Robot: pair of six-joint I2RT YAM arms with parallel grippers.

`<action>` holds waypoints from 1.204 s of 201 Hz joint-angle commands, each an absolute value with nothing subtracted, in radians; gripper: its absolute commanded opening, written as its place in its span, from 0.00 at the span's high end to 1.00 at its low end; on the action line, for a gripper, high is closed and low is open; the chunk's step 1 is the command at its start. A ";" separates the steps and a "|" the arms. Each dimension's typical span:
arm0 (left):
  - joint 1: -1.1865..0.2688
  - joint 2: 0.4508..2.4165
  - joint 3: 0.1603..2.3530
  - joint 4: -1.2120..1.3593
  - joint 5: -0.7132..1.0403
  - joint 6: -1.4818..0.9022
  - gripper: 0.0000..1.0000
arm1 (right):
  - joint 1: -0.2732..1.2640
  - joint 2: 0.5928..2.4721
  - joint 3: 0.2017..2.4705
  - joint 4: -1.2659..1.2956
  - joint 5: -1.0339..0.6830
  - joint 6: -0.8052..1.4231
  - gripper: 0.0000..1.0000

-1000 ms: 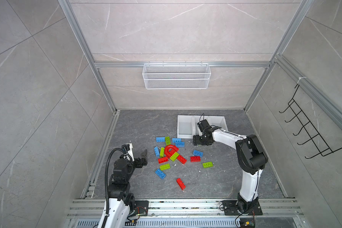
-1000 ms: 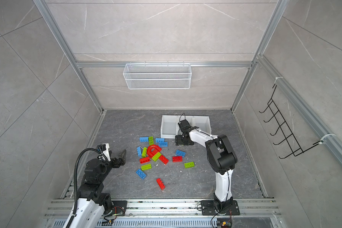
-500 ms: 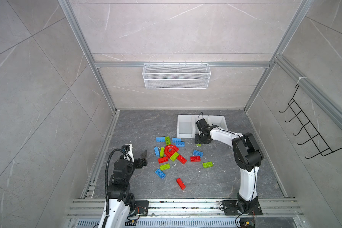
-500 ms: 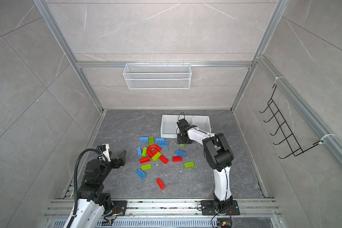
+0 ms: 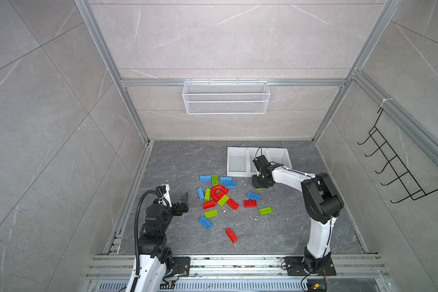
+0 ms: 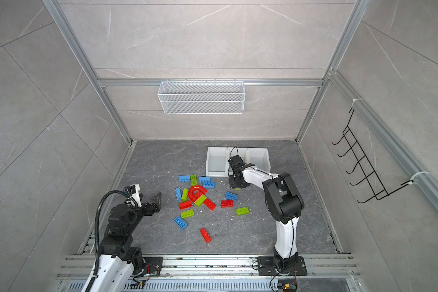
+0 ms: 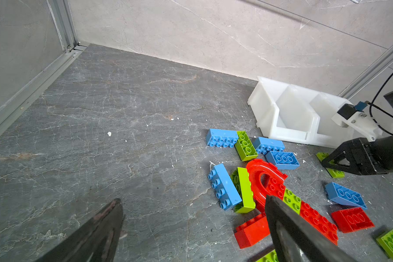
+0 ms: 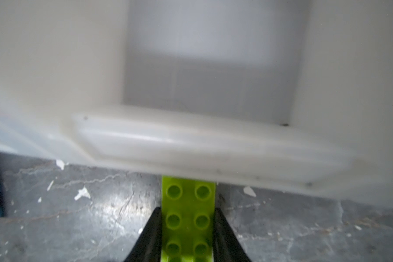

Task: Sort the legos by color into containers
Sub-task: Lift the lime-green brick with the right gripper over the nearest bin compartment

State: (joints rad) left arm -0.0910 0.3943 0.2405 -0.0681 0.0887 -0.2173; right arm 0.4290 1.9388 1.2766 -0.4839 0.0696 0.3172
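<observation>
Lime green brick (image 8: 187,221) lies flat on the table (image 8: 77,215), studs up, 1 end at the front lip of the containers (image 8: 191,140), middle bin. Right claw (image 8: 187,211) straddles it, fingers (image 8: 153,229) against both long sides: clenched on it, likely for a short lift over the lip. Left claw (image 7: 193,199) released, empty, hanging beside the loose legos (image 7: 266,181).
</observation>
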 commanded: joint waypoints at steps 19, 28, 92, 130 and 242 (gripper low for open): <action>-0.091 0.388 0.243 -0.052 0.083 -0.230 0.00 | 0.400 1.763 1.264 -0.541 -0.009 0.298 0.78; -0.090 0.392 0.243 -0.051 0.084 -0.230 0.00 | 0.382 1.729 1.246 -0.527 -0.033 0.299 0.78; -0.091 0.401 0.246 -0.048 0.084 -0.231 0.00 | 0.172 1.613 1.205 -0.481 -0.212 0.264 0.78; -0.090 0.405 0.246 -0.046 0.084 -0.230 0.00 | 0.064 1.658 1.278 -0.486 -0.257 0.240 0.78; -0.091 0.401 0.245 -0.048 0.082 -0.232 0.00 | 0.003 1.872 1.499 -0.569 -0.176 0.134 0.78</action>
State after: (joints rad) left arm -0.0910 0.4034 0.2405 -0.0696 0.0822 -0.2176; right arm 0.0044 1.8484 1.4563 -0.5205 -0.1963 0.1799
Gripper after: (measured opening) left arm 0.996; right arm 0.332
